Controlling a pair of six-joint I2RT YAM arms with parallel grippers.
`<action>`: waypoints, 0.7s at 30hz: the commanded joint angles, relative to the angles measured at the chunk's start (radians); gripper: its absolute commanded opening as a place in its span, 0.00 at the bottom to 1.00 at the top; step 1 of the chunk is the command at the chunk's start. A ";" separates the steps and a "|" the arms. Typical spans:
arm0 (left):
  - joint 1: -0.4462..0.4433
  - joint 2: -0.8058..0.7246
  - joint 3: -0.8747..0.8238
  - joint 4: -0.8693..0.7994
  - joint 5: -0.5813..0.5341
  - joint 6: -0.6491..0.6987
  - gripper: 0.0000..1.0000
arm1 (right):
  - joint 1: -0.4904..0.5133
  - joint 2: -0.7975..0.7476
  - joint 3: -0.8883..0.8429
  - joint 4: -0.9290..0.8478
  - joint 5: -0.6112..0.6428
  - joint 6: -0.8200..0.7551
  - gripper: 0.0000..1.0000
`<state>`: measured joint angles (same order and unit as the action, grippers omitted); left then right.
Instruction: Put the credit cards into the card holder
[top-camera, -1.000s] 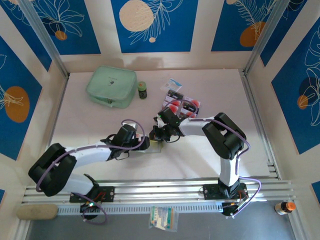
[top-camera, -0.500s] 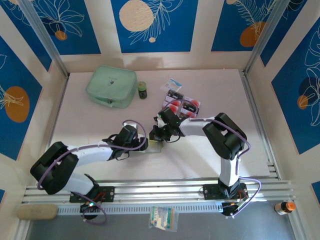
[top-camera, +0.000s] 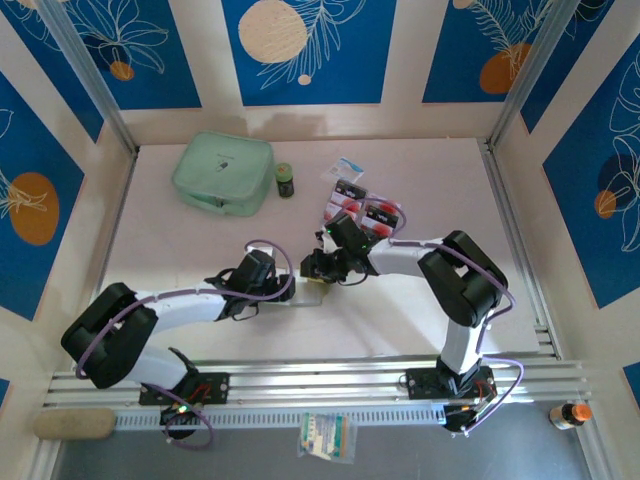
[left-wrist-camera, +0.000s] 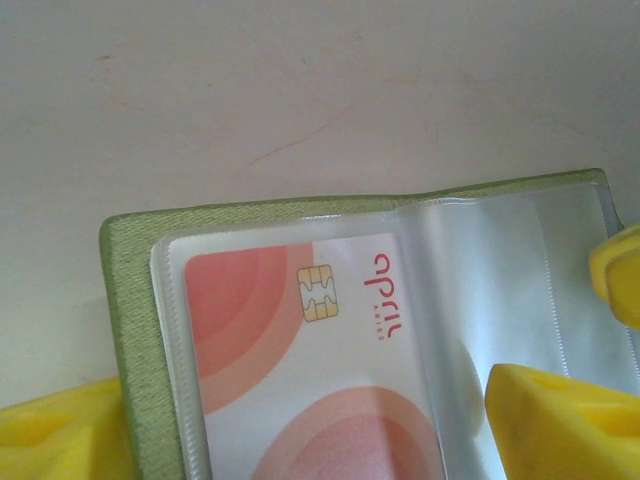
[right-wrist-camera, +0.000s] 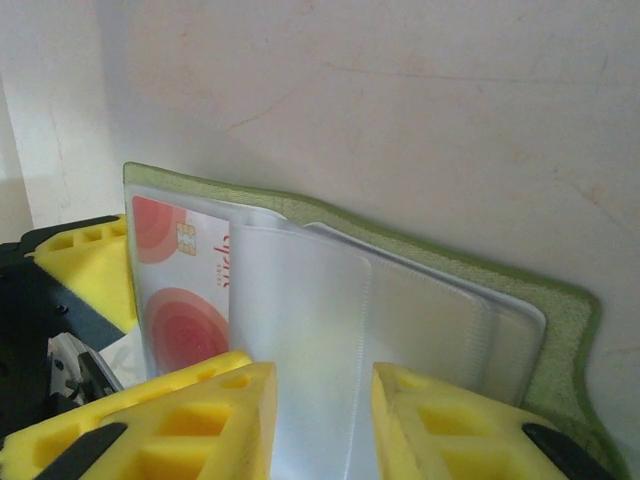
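The olive-green card holder (top-camera: 312, 291) (left-wrist-camera: 120, 300) (right-wrist-camera: 560, 330) lies open on the table, its clear sleeves up. One whitish credit card with red circles (left-wrist-camera: 270, 340) (right-wrist-camera: 180, 300) sits inside the leftmost sleeve. My left gripper (top-camera: 292, 290) (left-wrist-camera: 320, 440) is open, its jaws wide across the holder, one finger by its left edge and one on the sleeves. My right gripper (top-camera: 316, 268) (right-wrist-camera: 323, 420) is open, with a loose clear sleeve leaf between its parted fingers. More credit cards (top-camera: 365, 208) lie in a small pile behind the grippers.
A mint-green zip pouch (top-camera: 222, 172) lies at the back left, with a small dark bottle (top-camera: 285, 180) beside it. A white-and-blue sachet (top-camera: 348, 165) lies behind the card pile. Metal frame rails run along both sides of the table.
My right gripper's jaws have parted from shut to open, and that arm's elbow has shifted slightly to the right. My left gripper's jaws have narrowed a little over the holder.
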<state>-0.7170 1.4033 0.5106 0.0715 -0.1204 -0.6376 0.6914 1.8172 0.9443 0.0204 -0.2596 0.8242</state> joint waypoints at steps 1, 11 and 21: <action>-0.015 0.026 -0.023 -0.009 0.036 -0.004 0.81 | 0.003 0.040 -0.002 0.010 -0.013 0.014 0.31; -0.016 0.007 -0.026 0.005 0.035 -0.010 0.84 | 0.003 0.076 0.020 0.013 -0.049 0.015 0.32; -0.016 -0.013 -0.035 0.009 0.030 -0.009 0.89 | 0.003 0.092 0.050 0.011 -0.078 0.018 0.32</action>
<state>-0.7227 1.3922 0.5022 0.0845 -0.1165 -0.6384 0.6914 1.8858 0.9779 0.0536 -0.3157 0.8326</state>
